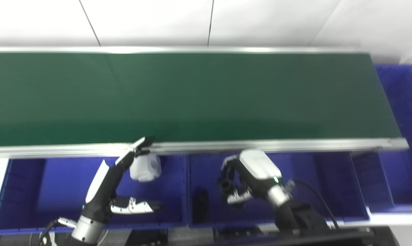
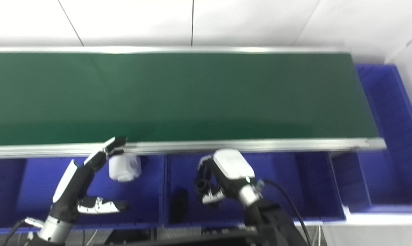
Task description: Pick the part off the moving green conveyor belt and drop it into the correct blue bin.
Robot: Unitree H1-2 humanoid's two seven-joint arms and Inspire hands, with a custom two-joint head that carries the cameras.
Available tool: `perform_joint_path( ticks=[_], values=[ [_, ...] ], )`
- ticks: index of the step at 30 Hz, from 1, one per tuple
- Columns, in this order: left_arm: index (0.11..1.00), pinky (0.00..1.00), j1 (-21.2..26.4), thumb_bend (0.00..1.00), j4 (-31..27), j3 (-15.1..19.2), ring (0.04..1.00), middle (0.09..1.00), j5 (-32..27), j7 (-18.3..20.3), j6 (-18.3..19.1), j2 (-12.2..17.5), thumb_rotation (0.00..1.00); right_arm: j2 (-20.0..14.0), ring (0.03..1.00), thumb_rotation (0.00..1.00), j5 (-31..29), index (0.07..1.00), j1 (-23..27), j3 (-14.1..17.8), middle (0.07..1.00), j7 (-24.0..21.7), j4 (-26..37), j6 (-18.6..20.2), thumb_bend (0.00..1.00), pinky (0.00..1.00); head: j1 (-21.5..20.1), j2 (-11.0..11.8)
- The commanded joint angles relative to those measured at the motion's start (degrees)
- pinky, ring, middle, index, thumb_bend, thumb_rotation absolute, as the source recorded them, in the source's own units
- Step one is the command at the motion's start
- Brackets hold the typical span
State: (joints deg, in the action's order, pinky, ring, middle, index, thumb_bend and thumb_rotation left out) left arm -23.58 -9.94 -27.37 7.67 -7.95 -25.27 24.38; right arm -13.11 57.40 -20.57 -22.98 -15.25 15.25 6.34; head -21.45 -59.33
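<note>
Part: the white part [image 1: 145, 168], a stubby cylinder with a side hole, lies in the left bin [image 1: 28, 191], just below the belt [image 1: 192, 99] near edge.
Left hand [image 1: 119, 184]: fingers spread; whether they touch the part I cannot tell, probably having released it here.
Right hand [image 1: 250, 174]: fingers curled over the middle bin [image 1: 315, 184].

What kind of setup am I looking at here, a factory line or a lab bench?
Most likely a parts-sorting cell, perhaps a mock-up: a long green conveyor belt with aluminium rails, blue bins lined up below it, and plain white wall panels behind.
</note>
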Motion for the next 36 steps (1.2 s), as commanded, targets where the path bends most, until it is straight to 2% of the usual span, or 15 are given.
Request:
perform_joint_path(
  ticks=[1,2,4,5,6,7,8,10,14,18,22,23,24,29,36],
  values=[
    [0.884,0.82,-0.89,0.76,-2.06,1.12,0.889,0.9,-0.83,1.71,-1.63,-0.21,0.45,0.66,0.328,0.0,0.18,0.494,-0.3,-0.02,0.48,1.58,0.32,0.66,0.53,0.24,-0.13,-0.24],
    [0.884,0.82,-1.0,0.76,-2.22,1.48,0.889,0.901,-0.78,2.08,-1.63,-0.36,0.45,0.85,0.408,0.0,-0.03,0.508,-0.46,0.06,0.477,2.1,0.32,0.52,0.53,0.29,-0.41,-0.34],
    [0.884,0.83,-1.24,0.75,-2.44,2.13,0.89,0.901,-1.05,2.98,-1.63,-0.6,0.44,1.18,0.494,0.0,-0.36,0.524,-0.88,0.23,0.471,1.88,1.12,0.87,0.52,0.36,-0.42,-0.46],
    [0.884,0.82,-1.34,0.76,-2.48,2.39,0.892,0.903,-1.36,3.46,-1.64,-0.71,0.45,1.25,0.602,0.07,-0.47,0.511,-1.12,0.25,0.613,1.01,1.85,1.38,0.52,0.47,-0.41,-0.49],
    [0.883,0.82,-1.45,0.75,-2.55,2.66,0.893,0.904,-1.75,4.05,-1.63,-0.78,0.44,1.3,0.691,0.12,-0.68,0.503,-1.41,0.24,0.708,-0.36,2.8,2.18,0.51,0.58,-0.38,-0.54],
    [0.884,0.82,-1.55,0.75,-2.63,2.95,0.894,0.906,-2.03,4.59,-1.63,-0.88,0.44,1.35,0.747,0.19,-1.05,0.644,-1.73,0.26,0.76,-1.52,3.78,2.88,0.6,0.63,-0.4,-0.62],
    [0.885,0.82,-1.65,0.75,-2.69,3.27,0.894,0.907,-2.18,5.08,-1.63,-1.03,0.44,1.39,0.771,0.23,-1.28,0.704,-1.92,0.26,0.783,-2.24,4.37,3.31,0.64,0.66,-0.49,-0.73],
    [0.884,0.82,-1.94,0.75,-2.81,3.97,0.895,0.907,-2.15,5.85,-1.62,-1.4,0.44,1.44,0.807,0.29,-1.63,0.744,-2.83,0.29,0.812,-3.88,6.64,4.31,0.67,0.7,-0.45,-0.57],
    [0.884,0.83,-2.19,0.75,-2.66,4.97,0.896,0.907,-2.01,6.93,-1.63,-2.03,0.44,1.22,0.832,0.37,-3.77,0.788,-5.5,0.45,0.843,-3.9,10.97,3.83,0.68,0.73,-0.21,-0.28],
    [0.883,0.82,-2.3,0.75,-2.3,5.42,0.892,0.905,-2.41,7.56,-1.64,-2.42,0.43,1.65,0.863,0.47,-6.07,0.887,-8.83,0.77,0.896,0.11,14.2,1.35,0.7,0.75,0.26,-0.04],
    [0.886,0.82,-2.6,0.74,-2.41,5.98,0.891,0.907,-2.23,8.22,-1.63,-2.57,0.44,3.05,0.853,0.43,-11.63,0.88,-12.37,1.13,0.888,6.53,16.23,-2.45,0.71,0.76,1.25,1.06],
    [0.885,0.82,-2.71,0.75,-2.34,6.16,0.891,0.907,-2.28,8.4,-1.63,-2.74,0.43,3.54,0.832,0.42,-13.24,0.872,-13.05,1.14,0.88,8.09,16.25,-3.6,0.71,0.72,1.38,1.19],
    [0.881,0.81,-2.78,0.75,-2.21,6.26,0.887,0.903,-2.44,8.58,-1.63,-2.92,0.42,4.03,0.802,0.44,-14.84,0.867,-13.67,1.11,0.867,9.69,15.95,-4.97,0.7,0.69,1.71,1.51],
    [0.881,0.81,-3.04,0.76,-0.99,6.43,0.887,0.904,-2.93,9.12,-1.65,-3.72,0.42,5.27,0.793,0.45,-24.46,0.869,-15.62,0.67,0.851,14.95,11.56,-13.07,0.65,0.7,3.86,3.37],
    [0.877,0.81,-4.33,0.78,-0.03,6.71,0.885,0.903,-1.97,8.54,-1.66,-5.55,0.45,4.86,0.813,0.52,-28.85,0.901,-16.24,0.31,0.865,17.76,4.2,-20.64,0.66,0.72,8.49,6.49]
  ],
)
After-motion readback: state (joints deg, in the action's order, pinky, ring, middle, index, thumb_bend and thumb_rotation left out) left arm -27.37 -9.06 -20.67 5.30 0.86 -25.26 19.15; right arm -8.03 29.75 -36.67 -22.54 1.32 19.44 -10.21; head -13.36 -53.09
